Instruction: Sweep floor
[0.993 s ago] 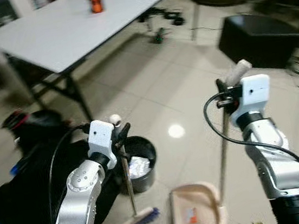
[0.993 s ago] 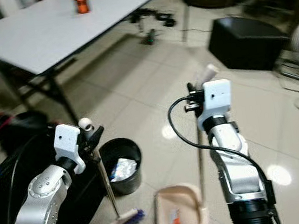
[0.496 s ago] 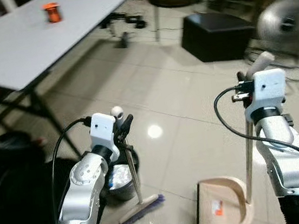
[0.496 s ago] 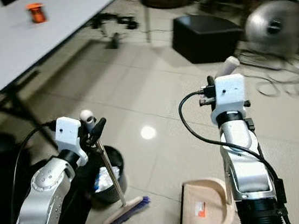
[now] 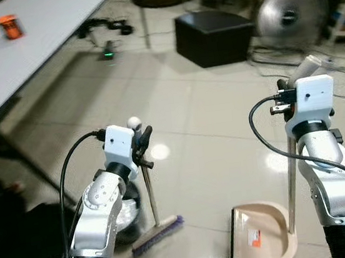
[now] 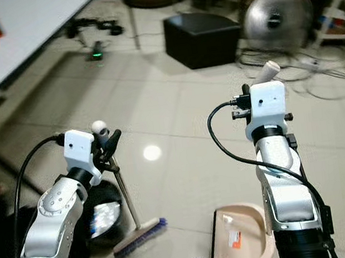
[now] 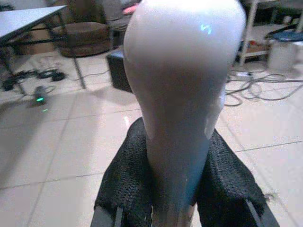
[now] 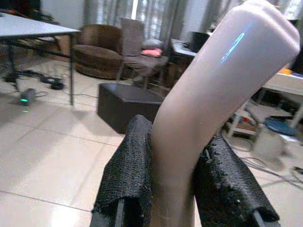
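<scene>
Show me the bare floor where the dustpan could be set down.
Free: the shiny tiles between the purple-bristled broom head and the black box, and the strip between the broom head and the beige dustpan. Crowded: cables beside the silver fan, and the black bin by the left arm.

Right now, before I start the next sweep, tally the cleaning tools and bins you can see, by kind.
Brooms: 1, handle held by the left gripper
Dustpans: 1, handle held by the right gripper
Waste bins: 1
Total: 3
</scene>
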Motion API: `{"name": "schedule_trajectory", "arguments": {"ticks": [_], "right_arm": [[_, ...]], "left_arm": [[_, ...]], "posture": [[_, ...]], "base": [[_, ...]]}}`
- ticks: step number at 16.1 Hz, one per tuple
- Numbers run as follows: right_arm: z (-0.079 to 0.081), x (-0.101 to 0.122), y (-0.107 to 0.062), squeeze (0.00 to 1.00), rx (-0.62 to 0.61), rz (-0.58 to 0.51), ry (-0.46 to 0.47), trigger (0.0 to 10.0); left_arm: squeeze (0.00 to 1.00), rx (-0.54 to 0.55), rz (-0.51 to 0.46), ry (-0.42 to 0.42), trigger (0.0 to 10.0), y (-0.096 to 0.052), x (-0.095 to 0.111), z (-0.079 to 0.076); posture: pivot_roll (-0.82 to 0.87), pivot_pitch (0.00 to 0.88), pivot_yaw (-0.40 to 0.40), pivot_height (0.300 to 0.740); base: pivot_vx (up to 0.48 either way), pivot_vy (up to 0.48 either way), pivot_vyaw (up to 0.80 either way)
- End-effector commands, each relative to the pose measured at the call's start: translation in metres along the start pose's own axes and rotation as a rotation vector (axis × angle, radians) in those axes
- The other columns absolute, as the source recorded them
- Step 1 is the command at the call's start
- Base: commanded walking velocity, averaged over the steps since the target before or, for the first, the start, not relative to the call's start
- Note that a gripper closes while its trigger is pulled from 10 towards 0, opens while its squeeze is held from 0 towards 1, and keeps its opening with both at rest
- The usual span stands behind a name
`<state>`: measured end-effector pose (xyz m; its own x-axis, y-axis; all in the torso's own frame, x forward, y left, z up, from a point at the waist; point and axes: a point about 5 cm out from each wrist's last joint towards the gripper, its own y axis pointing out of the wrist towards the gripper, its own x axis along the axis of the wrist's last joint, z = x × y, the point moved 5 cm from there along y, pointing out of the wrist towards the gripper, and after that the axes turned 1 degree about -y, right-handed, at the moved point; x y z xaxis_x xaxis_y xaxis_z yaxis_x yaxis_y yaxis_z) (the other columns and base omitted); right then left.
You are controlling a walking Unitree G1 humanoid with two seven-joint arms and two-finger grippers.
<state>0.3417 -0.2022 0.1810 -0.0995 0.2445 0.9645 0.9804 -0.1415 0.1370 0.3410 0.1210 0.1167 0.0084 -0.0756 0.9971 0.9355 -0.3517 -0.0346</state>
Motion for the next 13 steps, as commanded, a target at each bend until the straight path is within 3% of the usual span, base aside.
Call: {"name": "schedule_trajectory", "arguments": {"ticks": [1,5,11,13], "right_arm": [[-0.0069,0.0092,-0.0013,0.00,-0.025,-0.026,-0.018,10.0],[-0.0051,0.0140,-0.0004,0.00,-0.014,-0.031,0.010,10.0],[-0.0076,0.0138,-0.0009,0.00,-0.016,-0.019,0.028,10.0],[-0.0059,0.0133,-0.0006,0.00,-0.009,-0.014,0.042,10.0]], "left_arm": [[0.00,0.000,-0.030,0.019,10.0,0.0027,0.0090,0.0006],[0.00,0.003,-0.031,0.020,10.0,0.0021,0.0088,-0.0001],[0.00,0.020,-0.037,0.023,10.0,0.0013,0.0090,0.0022],[0.00,0.052,-0.011,0.005,10.0,0.0026,0.0073,0.0097]], "posture": [[-0.03,0.000,0.054,0.740],[-0.04,0.000,0.050,0.740],[-0.04,0.000,0.047,0.740],[-0.04,0.000,0.046,0.740]], "base": [[0.000,-0.424,-0.80],[0.000,-0.424,-0.69],[0.000,-0.396,0.00],[0.000,0.238,0.00]]}}
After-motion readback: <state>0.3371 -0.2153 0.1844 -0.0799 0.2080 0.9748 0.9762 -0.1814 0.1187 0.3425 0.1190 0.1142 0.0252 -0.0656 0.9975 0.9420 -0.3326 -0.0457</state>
